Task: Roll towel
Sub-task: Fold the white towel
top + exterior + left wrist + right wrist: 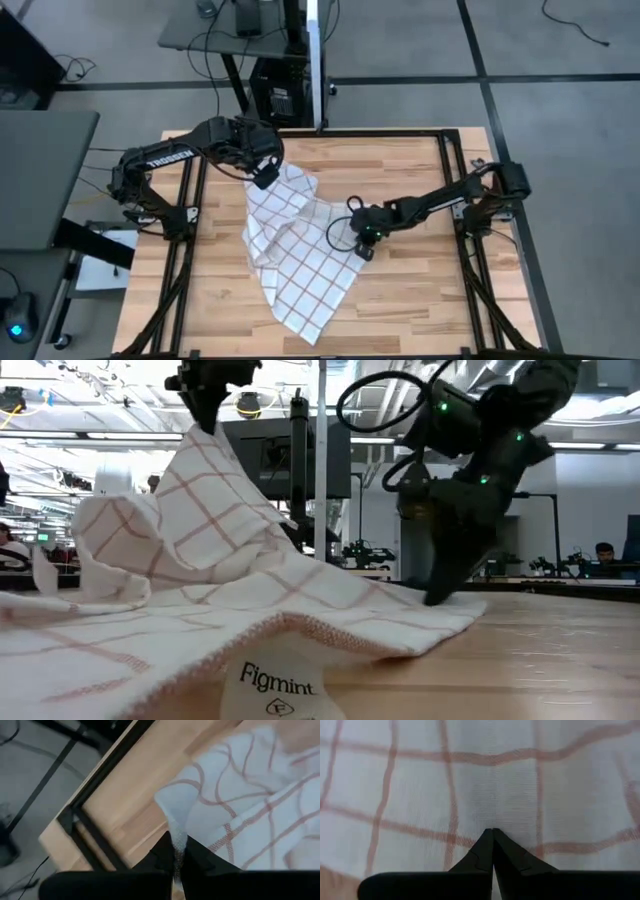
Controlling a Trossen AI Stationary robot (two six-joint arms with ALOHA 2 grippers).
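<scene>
Towel [296, 250] is lying crumpled mid-table [400, 300] in the high view, left gripper [264, 177] pinching its far corner. Low view: that corner is hanging lifted. Right wrist view: right gripper [493, 836] is pressing closed (nothing visibly clamped) onto cloth.

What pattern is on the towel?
The towel is white with a grid of thin reddish-brown lines, clearest in the high view.

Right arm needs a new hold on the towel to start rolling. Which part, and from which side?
Probably the free corner of the towel at the table's near edge, approached from the right: it lies flat and unheld, while the left gripper holds the far corner raised.
</scene>
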